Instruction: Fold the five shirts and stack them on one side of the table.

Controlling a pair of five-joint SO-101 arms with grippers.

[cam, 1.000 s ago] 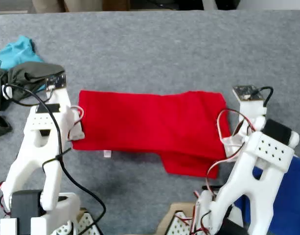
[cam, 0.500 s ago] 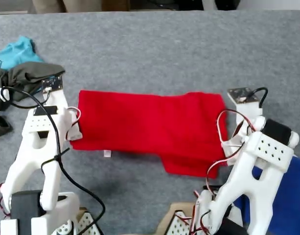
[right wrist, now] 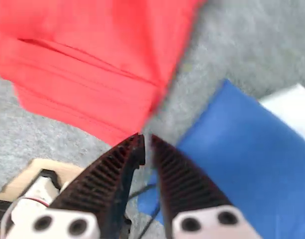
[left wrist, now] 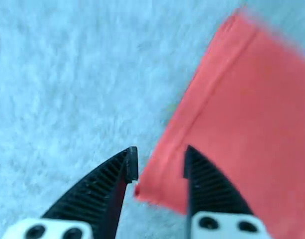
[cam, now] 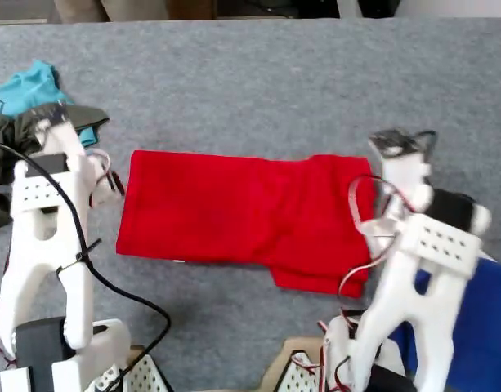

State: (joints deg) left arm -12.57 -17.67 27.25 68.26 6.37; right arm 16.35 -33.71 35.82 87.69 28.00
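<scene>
The red shirt point(cam: 234, 216) is lying flat on the grey table point(cam: 275, 82), its right edge hiding behind the right arm point(cam: 422, 245). The left gripper point(left wrist: 159, 162) is hovering over its corner with fingers apart. The right gripper point(right wrist: 147, 144) is holding its fingers together, empty.

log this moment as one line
red shirt: partly folded, flat | left tool: open by its end | right tool: shut, above gap between red shirt and blue shirt

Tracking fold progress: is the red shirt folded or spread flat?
Partly folded: the red shirt lies as a narrow band with overlapping layers.
</scene>
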